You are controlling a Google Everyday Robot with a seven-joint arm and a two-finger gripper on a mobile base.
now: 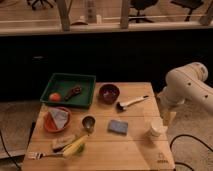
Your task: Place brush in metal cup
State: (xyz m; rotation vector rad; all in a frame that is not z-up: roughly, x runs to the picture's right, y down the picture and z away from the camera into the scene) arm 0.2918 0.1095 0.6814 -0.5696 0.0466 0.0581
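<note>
Nothing of the task is judged done. The brush (132,102) is laid flat on the table (140,152), just right of the red bowl (109,93), with its dark head toward the bowl and its handle pointed to the right. The metal cup (88,123) is stood upright left of centre, well apart from the brush, and no handle is seen rising from it. The gripper (168,118) is held at the table's right edge, beside the paper cup (155,129) and apart from the brush. Whether it is spread or pressed together cannot be told. Grasping, carrying and dropping are all judged left.

In the green tray (60,80) an orange ball (55,96) and a brown thing (73,92) are kept. A grey cloth (59,116) is held in the orange bowl (48,126). The red bowl's inside is too dark to read.
</note>
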